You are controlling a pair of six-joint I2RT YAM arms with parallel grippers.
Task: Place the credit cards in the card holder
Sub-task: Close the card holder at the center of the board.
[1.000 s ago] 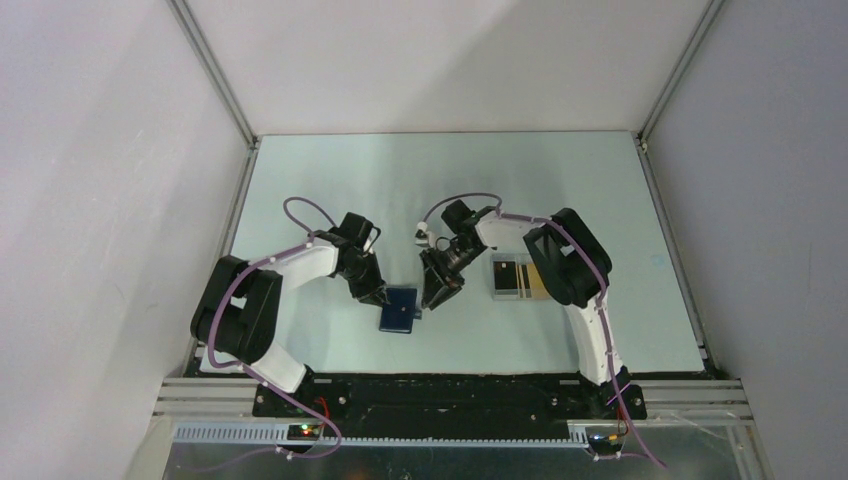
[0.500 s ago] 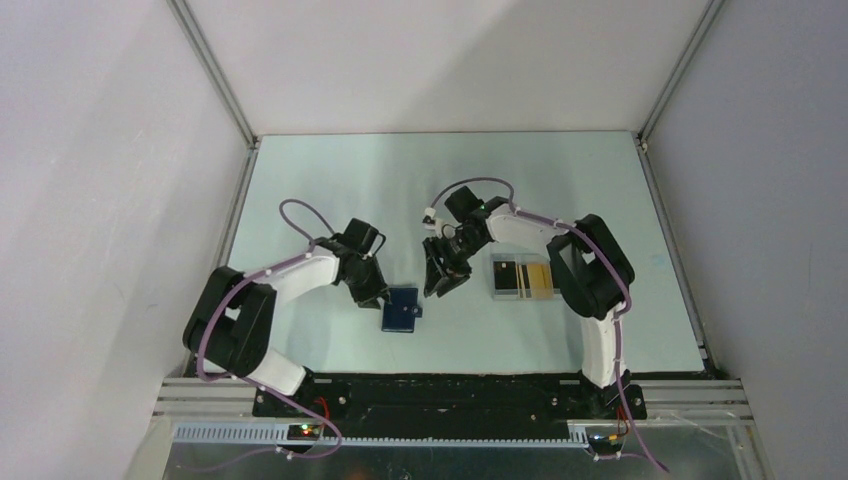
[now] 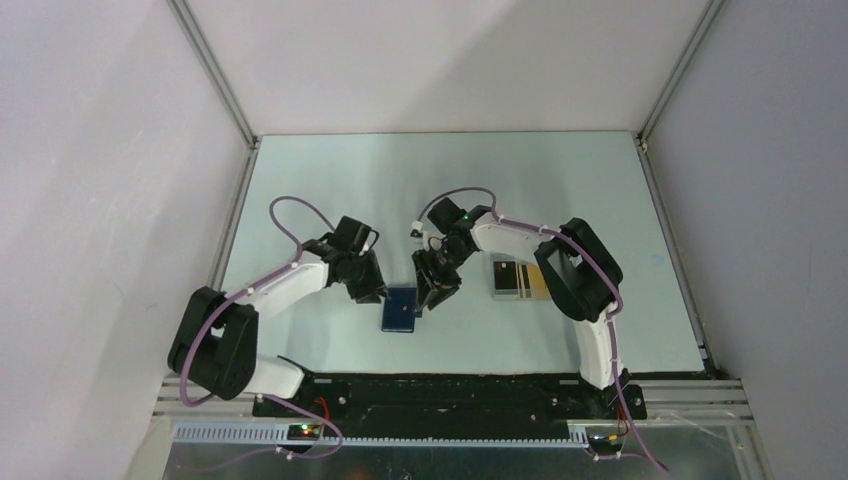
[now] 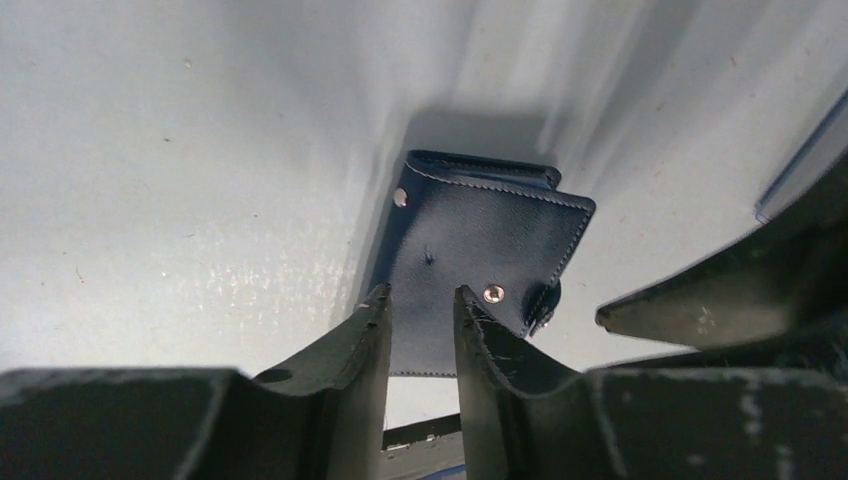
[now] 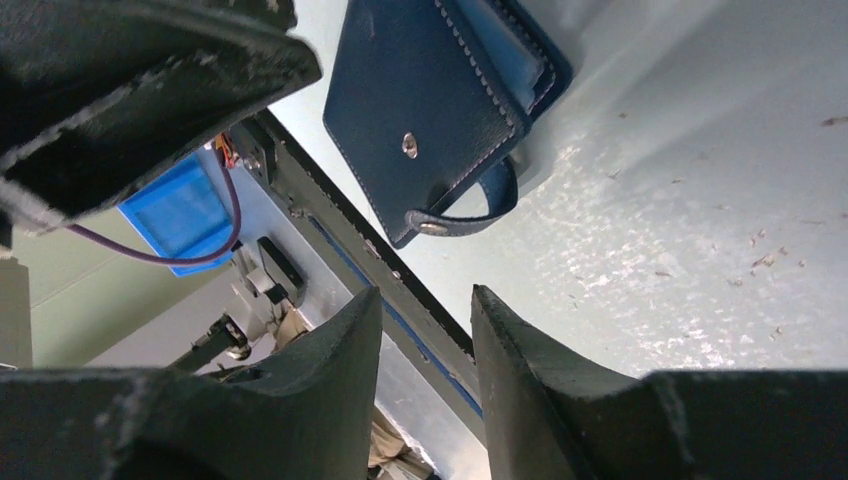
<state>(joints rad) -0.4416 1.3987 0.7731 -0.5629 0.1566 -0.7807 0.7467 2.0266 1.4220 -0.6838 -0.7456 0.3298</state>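
The navy card holder (image 3: 400, 309) lies closed and flat on the table between the two grippers. Its snap strap hangs loose at the right edge (image 5: 470, 205). My left gripper (image 3: 372, 291) stands open at its left edge, and the left wrist view shows the holder (image 4: 480, 250) just beyond the fingertip gap (image 4: 420, 300). My right gripper (image 3: 432, 296) is open just off the holder's right side, with nothing between its fingers (image 5: 425, 295). The orange-yellow credit cards (image 3: 535, 284) lie in a clear case to the right, partly hidden by the right arm.
The clear plastic case (image 3: 510, 278) sits right of the right gripper. The right arm's elbow (image 3: 575, 265) hangs over the case's right end. A black rail (image 3: 450, 390) marks the table's near edge. Grey walls close in the table on three sides.
The left jaws have opened wider beside the holder. The right gripper lifted back, then came down closer to the holder's right edge. The left arm's elbow swung down and left.
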